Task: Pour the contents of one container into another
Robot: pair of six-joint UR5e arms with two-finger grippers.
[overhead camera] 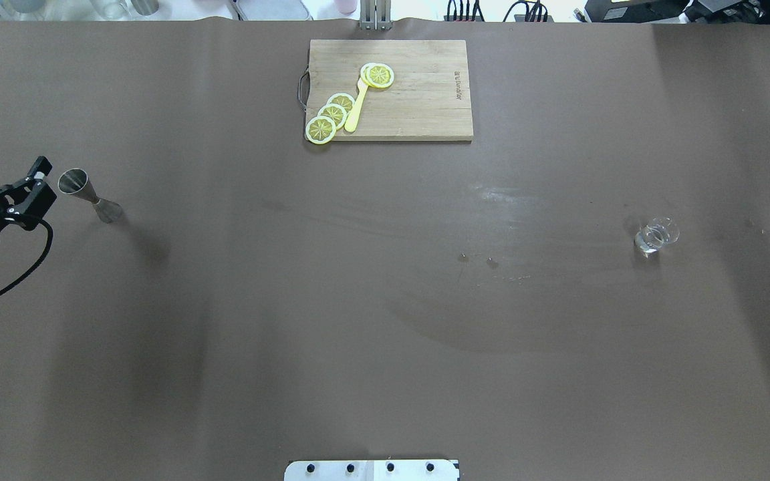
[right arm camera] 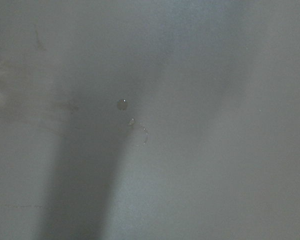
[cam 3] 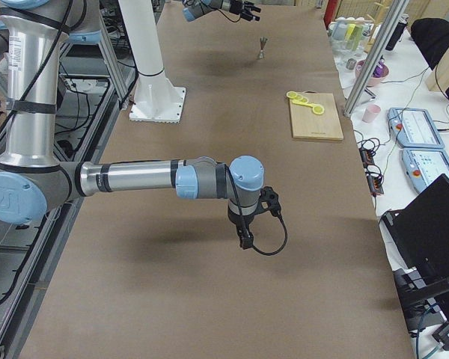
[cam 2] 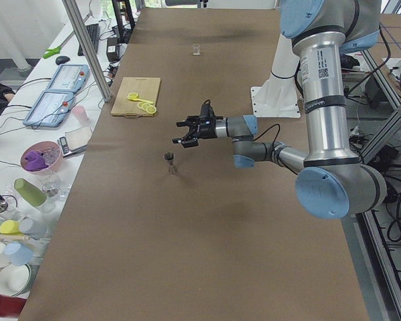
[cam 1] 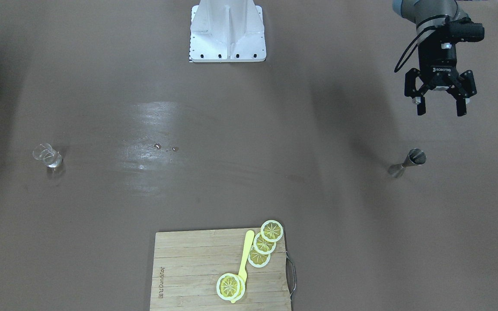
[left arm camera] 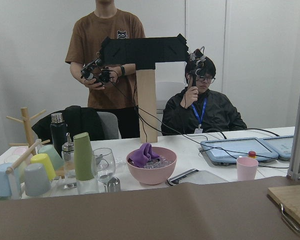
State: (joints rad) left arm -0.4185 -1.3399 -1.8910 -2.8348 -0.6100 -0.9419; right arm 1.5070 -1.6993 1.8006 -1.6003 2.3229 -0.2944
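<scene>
You are looking at a long brown table that fills the overhead view, with a cluttered side bench past its far edge, where one person stands and another sits. The left arm reaches out over the left end of the table, while the right arm stretches low across the other end. The white base plate sits at the robot's edge. Opposite it, at the far edge, lies a wooden cutting board. The left gripper hangs in the air with its fingers spread wide and nothing between them. It is near the metal measuring cup but clear of it. That cup stands by itself on the bare table, well apart from the board. The right gripper shows only in the side view, so you cannot tell how its fingers stand. A small clear glass stands far over on the robot's right side. On the board, lemon slices lie overlapping in a row beside a yellow stick, with one more slice at the stick's end. A few droplets dot the middle of the table.
</scene>
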